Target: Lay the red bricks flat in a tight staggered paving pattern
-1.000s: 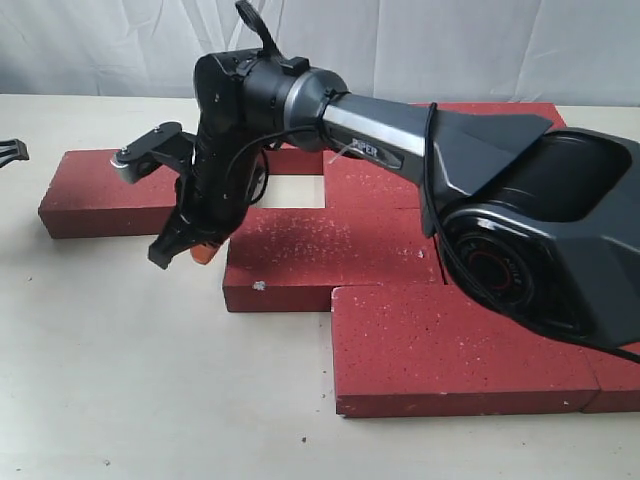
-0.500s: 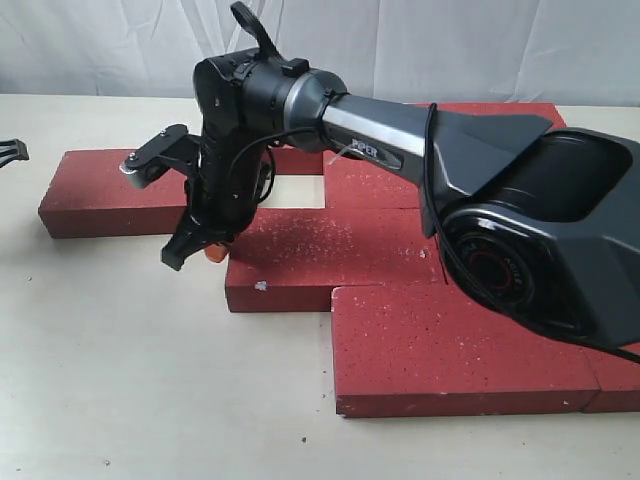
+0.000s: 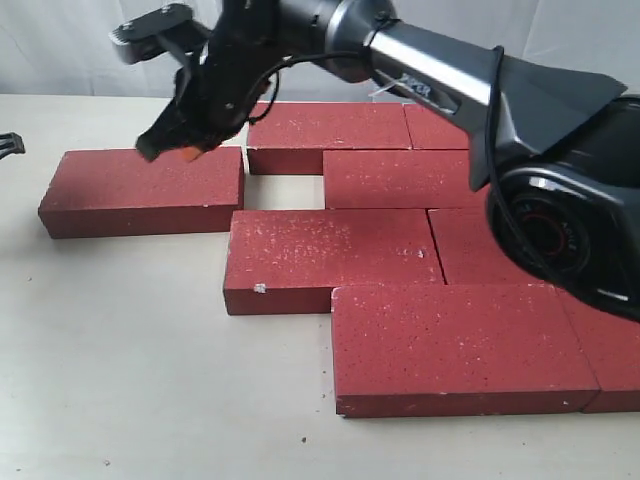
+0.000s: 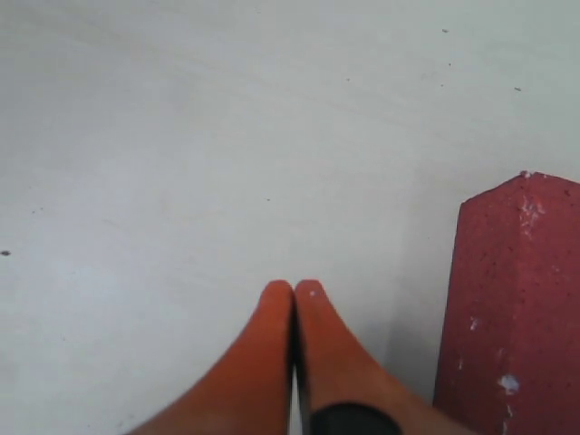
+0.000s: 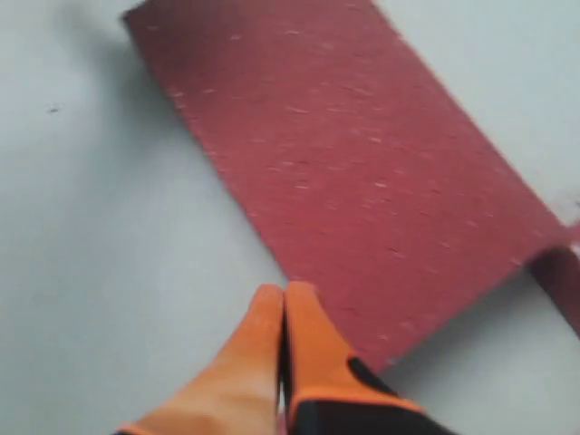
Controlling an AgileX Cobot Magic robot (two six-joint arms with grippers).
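Observation:
Several red bricks lie flat on the table, packed in staggered rows: the middle one, the front one, and the back ones. The left brick sits slightly apart. My right gripper hangs shut and empty above that brick's far edge, and the right wrist view shows its orange fingers pressed together over the brick. My left gripper is shut and empty over bare table, next to a brick's end.
A square patch of bare table shows between the left brick and the back rows. A white cloth backdrop hangs behind the table. The right arm's body covers the right-hand bricks. A black part of my left arm shows at the far left edge.
My right gripper has lifted from beside the middle brick's left end and moved up and back, over the left brick. The bricks have not moved.

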